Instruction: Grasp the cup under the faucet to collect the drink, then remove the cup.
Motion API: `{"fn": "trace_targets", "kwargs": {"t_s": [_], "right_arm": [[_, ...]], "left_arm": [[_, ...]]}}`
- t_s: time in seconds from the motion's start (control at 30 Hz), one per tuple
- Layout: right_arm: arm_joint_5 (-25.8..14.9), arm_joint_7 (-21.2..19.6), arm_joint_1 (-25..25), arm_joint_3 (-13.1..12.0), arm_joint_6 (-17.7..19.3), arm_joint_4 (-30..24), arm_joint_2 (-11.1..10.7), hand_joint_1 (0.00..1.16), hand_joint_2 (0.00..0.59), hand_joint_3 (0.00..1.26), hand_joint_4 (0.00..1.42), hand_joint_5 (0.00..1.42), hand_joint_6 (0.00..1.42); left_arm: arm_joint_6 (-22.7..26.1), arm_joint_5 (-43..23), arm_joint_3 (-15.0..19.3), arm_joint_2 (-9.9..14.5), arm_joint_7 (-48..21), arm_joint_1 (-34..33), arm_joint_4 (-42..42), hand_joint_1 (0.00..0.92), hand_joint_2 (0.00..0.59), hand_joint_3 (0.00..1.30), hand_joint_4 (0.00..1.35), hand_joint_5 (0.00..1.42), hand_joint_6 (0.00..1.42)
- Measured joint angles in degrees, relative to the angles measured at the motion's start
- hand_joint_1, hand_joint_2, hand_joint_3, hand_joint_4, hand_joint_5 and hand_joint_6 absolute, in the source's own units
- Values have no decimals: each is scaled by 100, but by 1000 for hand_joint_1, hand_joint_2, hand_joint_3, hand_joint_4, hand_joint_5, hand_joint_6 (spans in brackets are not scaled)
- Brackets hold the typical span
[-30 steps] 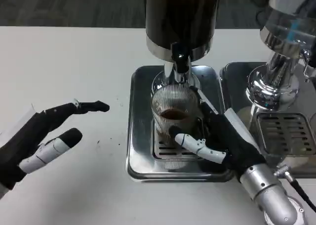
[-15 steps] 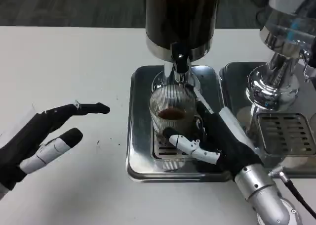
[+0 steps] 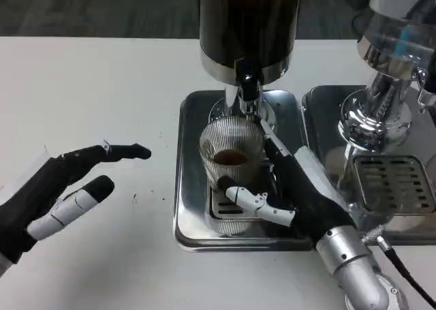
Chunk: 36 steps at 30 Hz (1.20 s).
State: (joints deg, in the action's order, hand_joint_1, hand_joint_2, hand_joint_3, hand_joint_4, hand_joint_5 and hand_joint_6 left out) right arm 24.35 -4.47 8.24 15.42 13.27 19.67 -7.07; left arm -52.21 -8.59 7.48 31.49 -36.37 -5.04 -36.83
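A ribbed clear glass cup [image 3: 230,153] with dark drink in it stands on the metal drip tray [image 3: 193,187], just below the black faucet [image 3: 246,78] of the dark dispenser [image 3: 248,24]. My right hand [image 3: 293,191] wraps the cup from the right, with the black-tipped thumb [image 3: 255,202] across its front lower part. My left hand [image 3: 58,191] hovers over the white table at the left, fingers apart, holding nothing.
A second chrome machine [image 3: 388,71] with its own grated tray [image 3: 392,184] stands at the right, close to my right forearm [image 3: 351,269]. White table surface [image 3: 102,85] stretches left of the drip tray.
My right hand and the cup have shifted slightly left on the tray, the cup moving out from directly under the faucet. The left hand has stayed put.
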Motion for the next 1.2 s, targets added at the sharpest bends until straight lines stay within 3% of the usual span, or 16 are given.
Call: {"fn": "trace_targets", "kwargs": {"t_s": [0.37,0.7,1.2], "right_arm": [[162,-214,0,110,-281,-106,119,508,209,0,0,0,62],[442,-605,-39,241,-478,-173,252,516,215,5,43,187,277],[558,-1211,-203,340,-489,-188,330,538,218,213,273,364,457]], "left_arm": [[40,-6,22,13,0,41,30,0,134,390,284,227,202],[73,-10,40,34,-1,94,56,0,137,390,284,234,206],[83,-10,47,92,-3,138,90,0,141,397,293,235,207]]}}
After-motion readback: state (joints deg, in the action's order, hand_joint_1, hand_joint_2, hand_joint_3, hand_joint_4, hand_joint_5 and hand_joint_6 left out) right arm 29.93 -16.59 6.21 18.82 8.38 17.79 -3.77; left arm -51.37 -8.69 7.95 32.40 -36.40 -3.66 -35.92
